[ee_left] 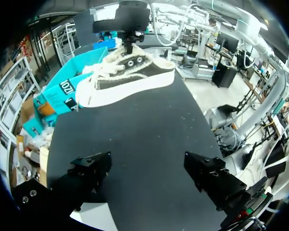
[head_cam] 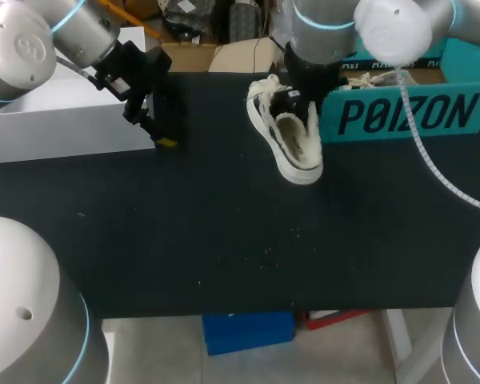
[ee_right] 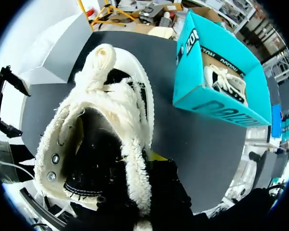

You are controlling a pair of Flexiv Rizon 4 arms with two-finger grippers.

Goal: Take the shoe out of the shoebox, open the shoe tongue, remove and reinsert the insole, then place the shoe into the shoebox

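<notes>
Shoe (head_cam: 294, 148), white with a fleecy lining, is held upright in the air at 12 o'clock from the middle of the black bench (head_cam: 224, 240). My right pincer (head_cam: 301, 102) grips its collar from above. At 9 o'clock from it, well apart, my left pincer (ee_left: 148, 163) stands wide open, holding nothing, near a white box (head_cam: 56, 128). The teal shoebox (head_cam: 408, 116) is just beside the shoe at 3 o'clock, with a second shoe (ee_right: 226, 82) inside.
</notes>
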